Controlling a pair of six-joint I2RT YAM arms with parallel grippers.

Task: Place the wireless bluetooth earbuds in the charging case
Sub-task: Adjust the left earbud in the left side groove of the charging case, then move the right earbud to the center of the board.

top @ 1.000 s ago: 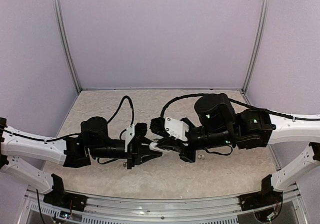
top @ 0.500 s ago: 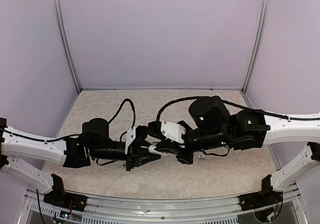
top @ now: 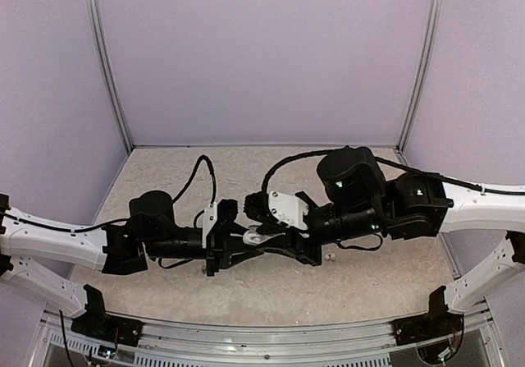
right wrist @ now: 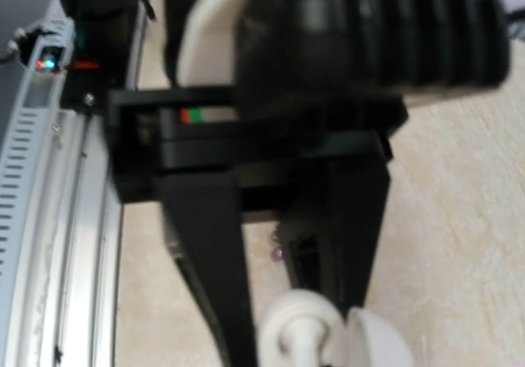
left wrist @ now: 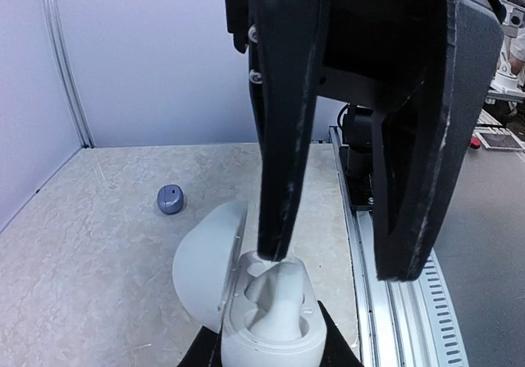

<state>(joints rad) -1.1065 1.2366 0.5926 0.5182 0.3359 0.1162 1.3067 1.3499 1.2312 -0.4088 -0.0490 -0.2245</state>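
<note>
Newly released, the right tool (left wrist: 332, 267) is parted over the open white oval charging case (left wrist: 205, 272) clamped in the left tool (top: 242, 252); a small white earbud (left wrist: 275, 309) seems lodged inside, needing seating.

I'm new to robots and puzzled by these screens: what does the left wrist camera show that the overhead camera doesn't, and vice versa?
Only the left wrist view: the inside of the open white charging case, its lid swung aside, a fingertip of the spread right jaws reaching down to it, and a blue-grey rounded case on the table behind. Only the overhead view: the left arm and right arm meeting mid-table, and what looks like a pale earbud beside the right arm. Both: the case gripped in the left jaws, the right jaws at it.
</note>
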